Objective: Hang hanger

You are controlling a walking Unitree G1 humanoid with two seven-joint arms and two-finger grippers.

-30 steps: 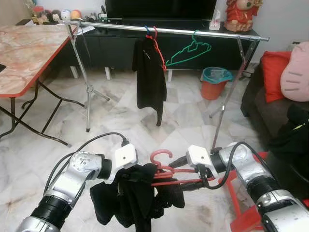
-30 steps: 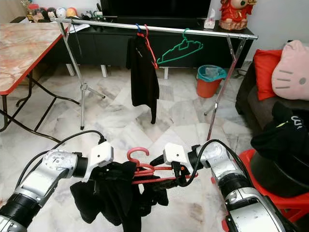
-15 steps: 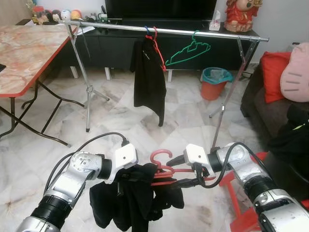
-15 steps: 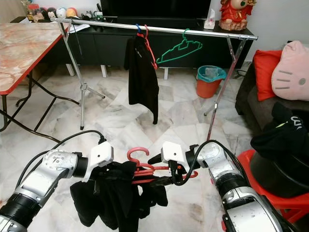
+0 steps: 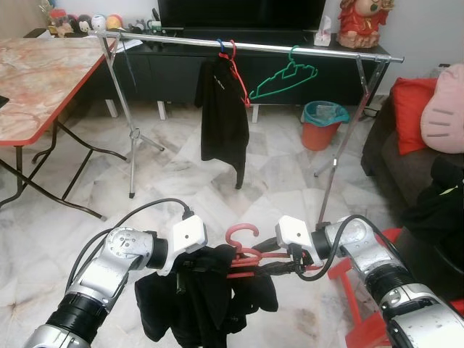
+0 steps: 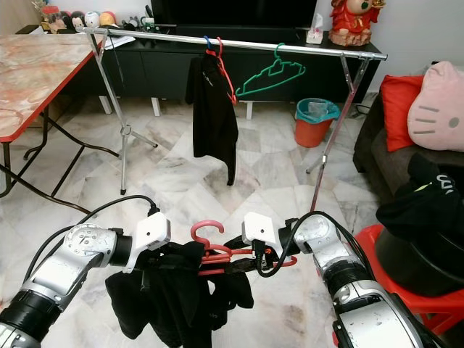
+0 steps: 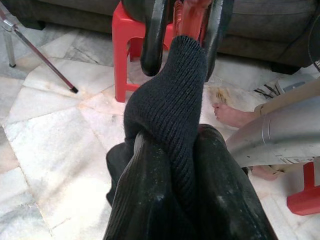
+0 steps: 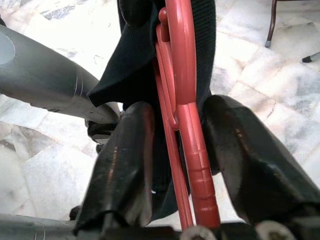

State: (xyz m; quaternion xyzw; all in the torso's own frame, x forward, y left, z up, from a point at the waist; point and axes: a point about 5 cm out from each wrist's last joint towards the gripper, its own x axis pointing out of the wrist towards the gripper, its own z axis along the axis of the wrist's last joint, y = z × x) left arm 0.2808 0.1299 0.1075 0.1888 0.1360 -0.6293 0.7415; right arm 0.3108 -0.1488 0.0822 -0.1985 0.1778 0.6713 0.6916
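Low in front of me a red hanger carries a black garment that hangs in bunched folds. My left gripper is buried in the cloth at the hanger's left side; in the left wrist view its fingers clamp the knit fabric. From the right, my right gripper is open around the hanger bar near the hook. Across the room stands the metal rack rail.
On the rail hang a black garment on a red hanger and a bare green hanger. A marble-top table stands left, an orange bin behind the rack. A sofa and red stool are right. A person's bare foot rests on the floor.
My right gripper has barely moved along the hanger. The left gripper and the garment have stayed in place.
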